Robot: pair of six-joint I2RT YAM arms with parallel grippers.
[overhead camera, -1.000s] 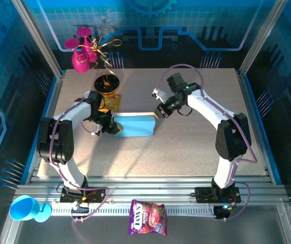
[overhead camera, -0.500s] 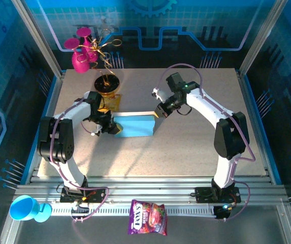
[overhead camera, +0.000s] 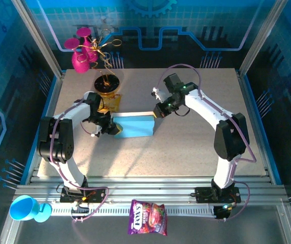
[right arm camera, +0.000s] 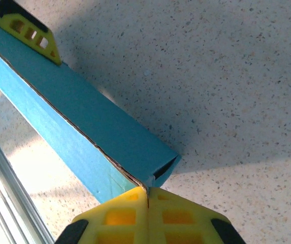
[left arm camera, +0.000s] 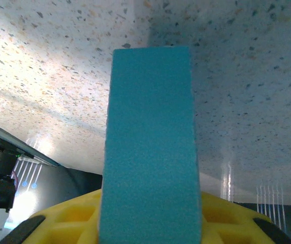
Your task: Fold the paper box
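Note:
The paper box (overhead camera: 135,125) is a long light-blue cardboard shape lying on the speckled table (overhead camera: 186,147), its open right end showing a dark hollow (right arm camera: 166,170). My left gripper (overhead camera: 113,127) is shut on the box's left end. In the left wrist view the blue face (left arm camera: 150,142) rises between the yellow fingers (left arm camera: 69,216). My right gripper (overhead camera: 157,112) sits at the box's right end, its yellow fingers (right arm camera: 115,216) pressed together on the corner where the top edge (right arm camera: 84,134) runs into their seam.
A dark bowl (overhead camera: 106,84) and a yellow packet (overhead camera: 110,101) stand just behind the left gripper. Pink vases (overhead camera: 82,53) with gold wire are at the back left. A purple snack bag (overhead camera: 148,217) and a blue cup (overhead camera: 26,208) lie off the front rail.
The right gripper has closed and edged slightly left onto the box's right corner. The left gripper and the box have stayed put.

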